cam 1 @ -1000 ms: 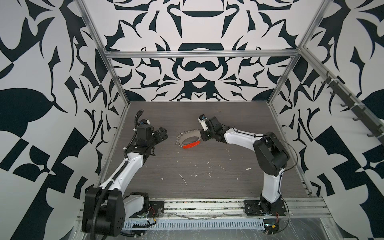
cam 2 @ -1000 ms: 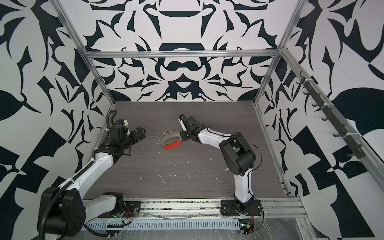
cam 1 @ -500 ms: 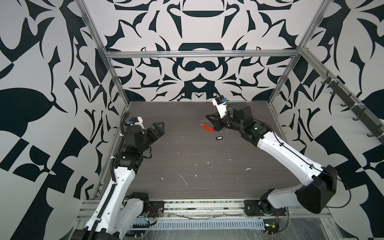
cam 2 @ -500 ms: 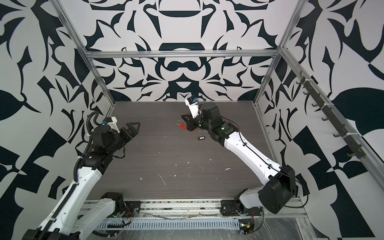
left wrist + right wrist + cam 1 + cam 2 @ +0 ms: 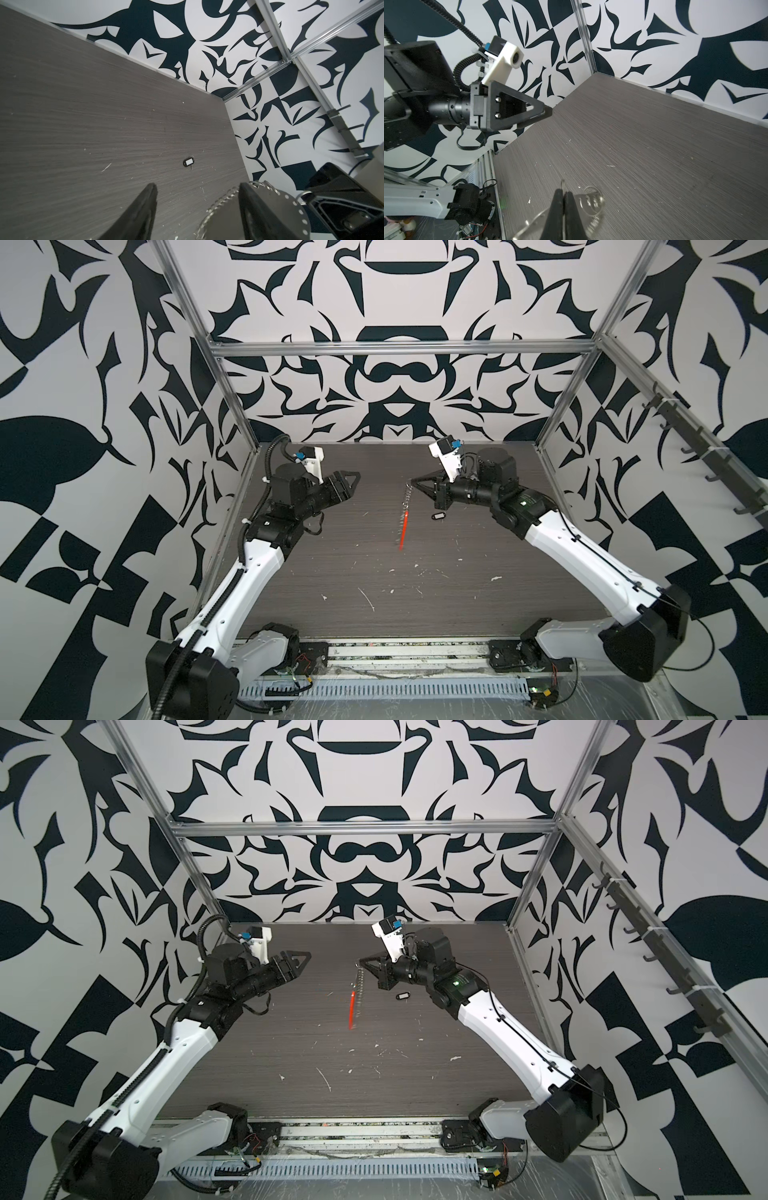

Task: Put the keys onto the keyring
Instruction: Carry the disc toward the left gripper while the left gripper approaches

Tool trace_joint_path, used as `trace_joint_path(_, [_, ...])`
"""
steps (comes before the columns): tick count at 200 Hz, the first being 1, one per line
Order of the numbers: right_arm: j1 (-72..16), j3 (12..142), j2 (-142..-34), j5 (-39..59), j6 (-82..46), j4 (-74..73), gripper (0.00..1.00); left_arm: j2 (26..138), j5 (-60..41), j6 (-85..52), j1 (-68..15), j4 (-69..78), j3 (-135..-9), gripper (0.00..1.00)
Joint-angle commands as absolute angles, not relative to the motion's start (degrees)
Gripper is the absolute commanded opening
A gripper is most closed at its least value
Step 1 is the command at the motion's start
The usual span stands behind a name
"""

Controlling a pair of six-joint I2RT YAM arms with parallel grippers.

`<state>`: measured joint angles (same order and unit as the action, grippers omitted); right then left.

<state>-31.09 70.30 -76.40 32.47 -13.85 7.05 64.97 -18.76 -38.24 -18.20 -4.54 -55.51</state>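
Right gripper (image 5: 411, 481) was raised above the table (image 5: 332, 572), jaws pinched tight on the top of the ring (image 5: 406, 510). The ring hung free below it, edge-on in both top views, with the orange segment (image 5: 402, 533) lowest and clear of the table.

The tag (image 5: 438, 516) lay flat on the table with its label window up. It sat just beside the hanging ring, below the right gripper's wrist, and nothing was touching it.

Left gripper (image 5: 356, 482) was level in the air, well apart from the tag and pointing toward the ring. Its jaws were partly apart and empty.

Step in hand, as judged: the left gripper goes to the ring while the right keeps it presented.

How to do it well:
- The left must reach to the middle, up to the dangling ring itself, and avoid brushing it into a swing.
- Come at the ring from the side, level and high above the table, since the ring hangs in the air.
- Pinch the ring near its top, beside the right gripper's fingers, so the rest stays free. In the left wrist view a small loop seemed to show by the tag, too small to confirm.
- Keep the right gripper steady and high enough that its wrist does not block the approach.
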Motion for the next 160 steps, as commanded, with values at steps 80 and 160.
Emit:
trace_joint_path(80, [-28.39,76.46,-85.88,40.88,-21.27,-8.40,0.00,77.26,-34.93,-26.72,-19.50,-1.77,-69.25,0.37])
trace_joint_path(160, [-26.84,79.26,-92.21,45.59,-27.23,-16.26,0.00,83.22,-42.49,-26.37,-18.93,-2.51,-73.88,0.32])
